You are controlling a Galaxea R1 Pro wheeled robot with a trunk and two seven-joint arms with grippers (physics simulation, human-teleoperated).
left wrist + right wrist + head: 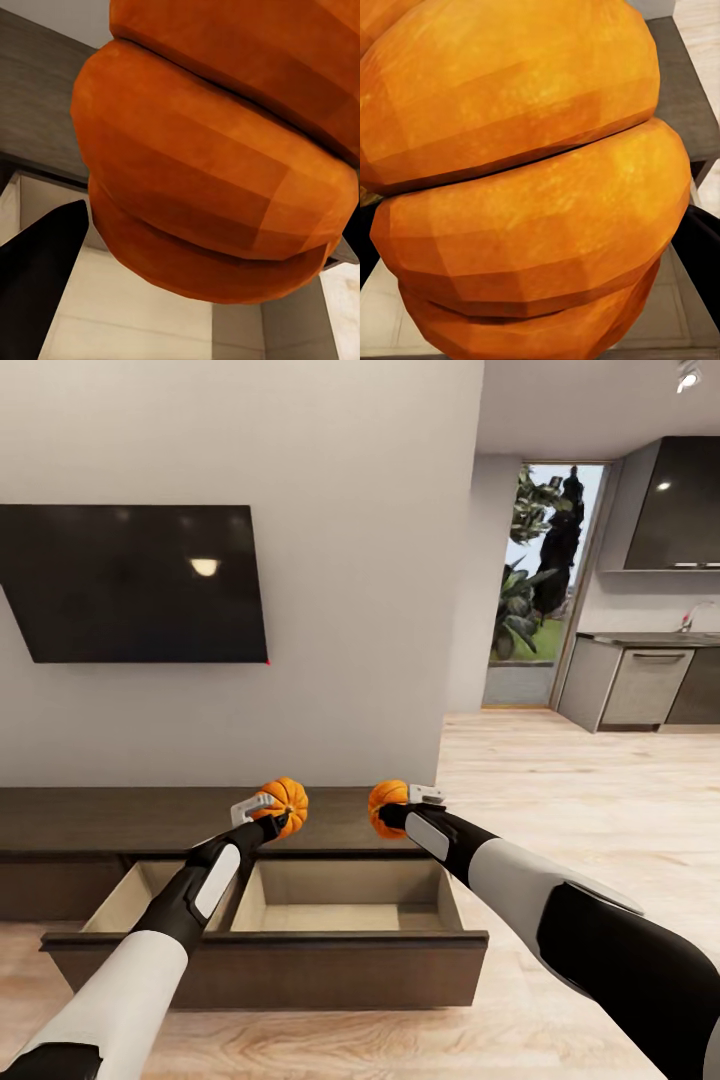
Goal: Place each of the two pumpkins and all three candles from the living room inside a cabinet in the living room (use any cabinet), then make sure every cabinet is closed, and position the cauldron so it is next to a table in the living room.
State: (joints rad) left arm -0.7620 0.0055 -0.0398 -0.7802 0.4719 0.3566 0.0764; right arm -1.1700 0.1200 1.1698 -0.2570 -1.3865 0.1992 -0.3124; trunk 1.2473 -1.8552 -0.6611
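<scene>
Each tool (pixel 272 812) (pixel 400 806) grips pumpkin (pixel 283 803) (pixel 386 804) above open cabinet (pixel 270 960); fingers mostly hidden.

Each pumpkin (pixel 217 150) overruns its wrist view's edges, ribs cropped; the held pumpkin hides much of the drawer (pixel 345 905) beneath. In the head view the left arm (pixel 190 890) masks the drawer's divider (the floor inside shows above the front panel), and the cabinet (pixel 60 830) runs off-frame at left.
</scene>
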